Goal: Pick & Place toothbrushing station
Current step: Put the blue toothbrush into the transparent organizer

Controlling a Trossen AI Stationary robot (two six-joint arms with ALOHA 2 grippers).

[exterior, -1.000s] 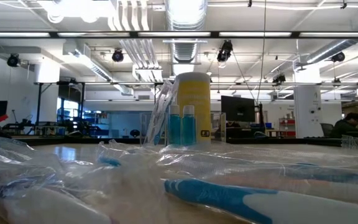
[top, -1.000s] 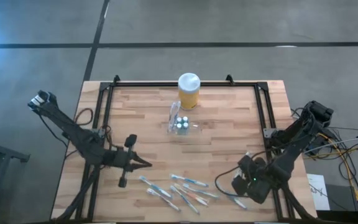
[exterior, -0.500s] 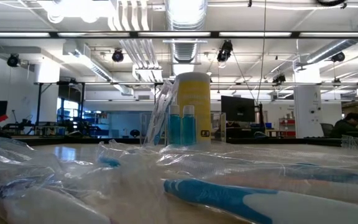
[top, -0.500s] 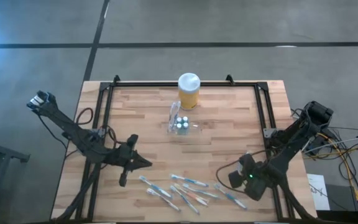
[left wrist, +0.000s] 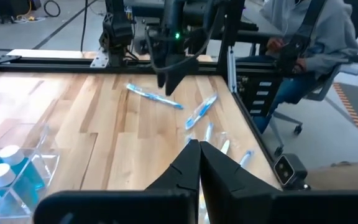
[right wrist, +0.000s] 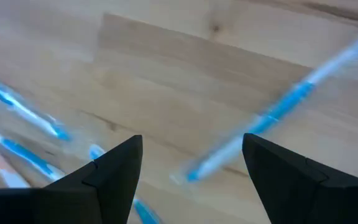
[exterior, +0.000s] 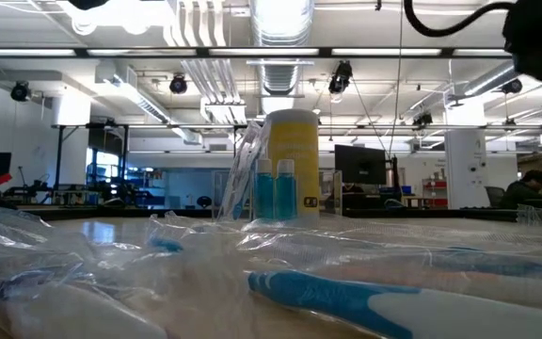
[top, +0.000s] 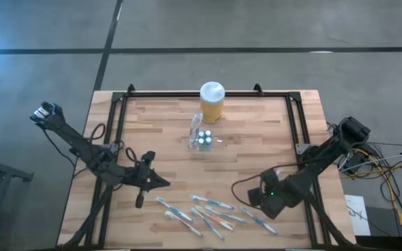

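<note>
The toothbrushing station is a small see-through holder [top: 202, 138] standing at the table's middle, with blue white-capped tubes and a toothbrush or two in it; it also shows in the low view [exterior: 257, 184] and the left wrist view [left wrist: 8, 177]. Several wrapped toothbrushes [top: 208, 213] lie loose near the table's near edge. My left gripper [top: 162, 184] is shut and empty, left of the toothbrushes, pointing right [left wrist: 197, 155]. My right gripper [top: 252, 201] is open and empty above the rightmost toothbrushes; a blue toothbrush [right wrist: 278, 112] lies on the wood below its fingers [right wrist: 191, 168].
A taller yellow jar [top: 212, 101] with a white lid stands just behind the holder, near the far edge. A black frame [top: 121, 111] runs along the table's left, far and right sides. A seated person [left wrist: 303, 43] is beyond the table's right side. Bare wood lies between holder and toothbrushes.
My right gripper has moved toward the table's left, coming over the rightmost loose toothbrushes, and stays open. The toothbrushes and the holder have not moved.
</note>
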